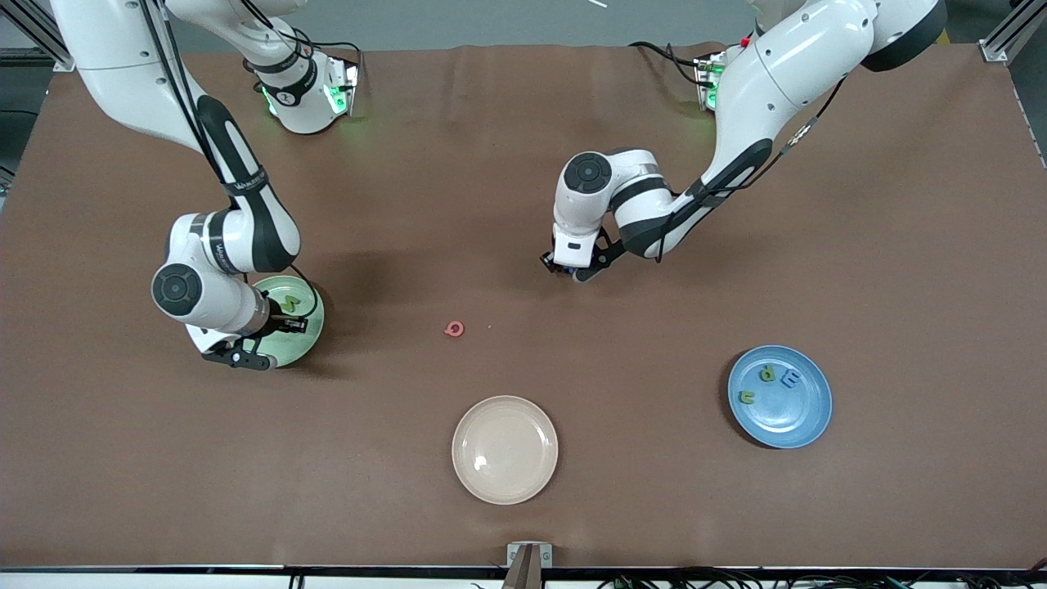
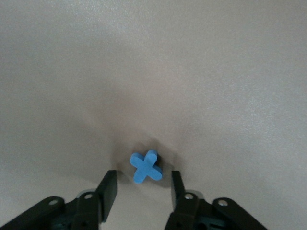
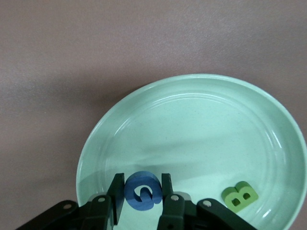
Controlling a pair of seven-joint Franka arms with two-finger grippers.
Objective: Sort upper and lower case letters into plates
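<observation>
Table (image 1: 523, 123): brown, bearing three plates and loose letters.

Mint plate (image 3: 201, 120): toward the right arm's end. Contains green B (image 3: 240, 196); in front view a green letter (image 1: 289, 304) shows on it.

Right gripper (image 3: 142, 191): over the mint plate, low above its floor. Pinched tight on blue round letter, held on edge between the fingers (image 3: 118, 188). Step in hand, by judgement: delivery of the letter to this plate. Next move calls for parting the fingers and lifting clear without dragging the letter or nudging the B.

Left gripper (image 2: 142, 184): down at the table near its middle, seen in front view at (image 1: 570, 268). Fingers part open, straddling blue plus (image 2: 146, 166), one either side; gaps visible, no contact yet. Plus flat on the table. Step in hand, by judgement: closing for a pick. Next move calls for closing squarely across the piece, then a straight lift; piece small and chunky, liable to skid if caught on one arm only.

Blue plate (image 1: 806, 417): toward the left arm's end. Holds three letters, two green, one blue (image 1: 789, 378).

Red letter (image 1: 453, 329): ring-shaped, loose on the table between the mint plate and the plus, nearer the camera than the plus. Not yet sorted.

Beige plate (image 1: 505, 449): nearest the camera. Unused.
</observation>
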